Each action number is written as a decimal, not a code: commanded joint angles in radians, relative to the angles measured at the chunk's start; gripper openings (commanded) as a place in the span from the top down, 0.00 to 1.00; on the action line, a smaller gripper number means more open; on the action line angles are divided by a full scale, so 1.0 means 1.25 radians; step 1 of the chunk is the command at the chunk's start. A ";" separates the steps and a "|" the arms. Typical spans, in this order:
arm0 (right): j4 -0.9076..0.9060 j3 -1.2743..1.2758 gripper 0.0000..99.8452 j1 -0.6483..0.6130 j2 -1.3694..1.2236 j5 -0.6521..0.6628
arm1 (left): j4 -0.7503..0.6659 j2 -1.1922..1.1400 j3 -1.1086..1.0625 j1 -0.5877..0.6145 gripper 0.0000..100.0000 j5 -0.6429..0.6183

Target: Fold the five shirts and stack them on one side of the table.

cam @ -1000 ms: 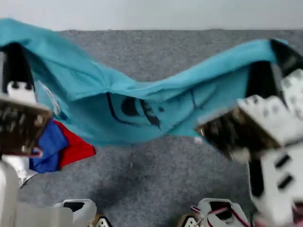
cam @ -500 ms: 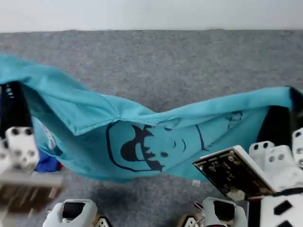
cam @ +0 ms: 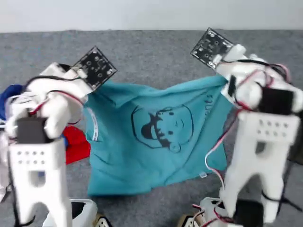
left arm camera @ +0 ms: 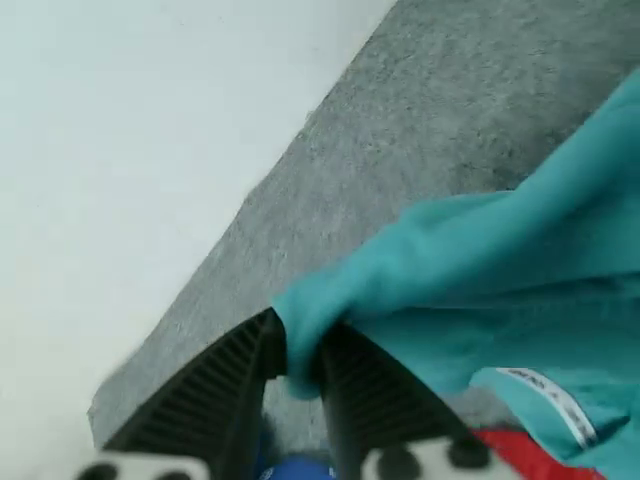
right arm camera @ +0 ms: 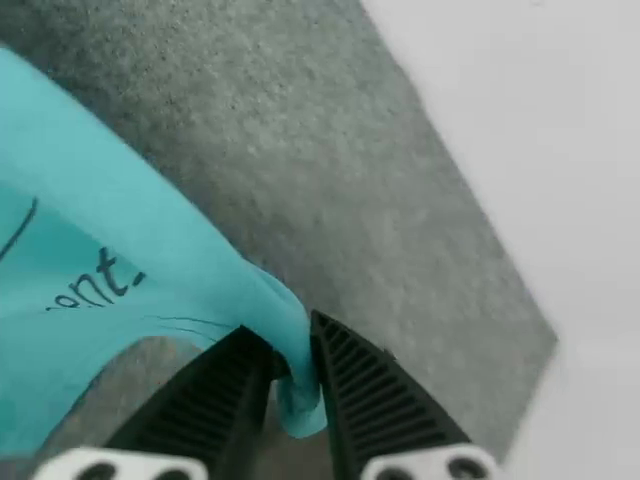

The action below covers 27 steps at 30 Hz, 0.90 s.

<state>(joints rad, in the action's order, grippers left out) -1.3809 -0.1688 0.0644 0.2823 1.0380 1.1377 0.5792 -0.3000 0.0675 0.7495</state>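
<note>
teal shirt point(cam: 156, 142) with dark face print, spread out, top corners held up, red shirt point(cam: 75, 144) and blue shirt point(cam: 7, 101) beside it

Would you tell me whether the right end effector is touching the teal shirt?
Touching. The right wrist view shows the right end effector clamped on a bunched corner of the teal shirt.

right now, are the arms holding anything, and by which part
Both hold the teal shirt: the left end effector and the right end effector each pinch a bunched fold at opposite ends of its far edge.
</note>
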 commanded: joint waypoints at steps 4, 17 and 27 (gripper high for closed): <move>0.256 0.107 0.99 -0.007 -0.093 0.004 | -0.296 -0.168 -0.068 -0.001 0.98 0.005; 0.670 0.118 0.99 -0.001 -0.262 0.005 | -0.303 -0.662 0.468 -0.006 0.98 0.001; 0.857 0.118 0.99 -0.001 -0.396 0.027 | -0.284 -0.930 0.849 -0.006 0.98 0.010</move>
<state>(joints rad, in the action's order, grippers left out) -0.3821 -0.0061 0.0629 -0.1995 1.0395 0.7879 -0.5516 0.5976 0.0660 0.7449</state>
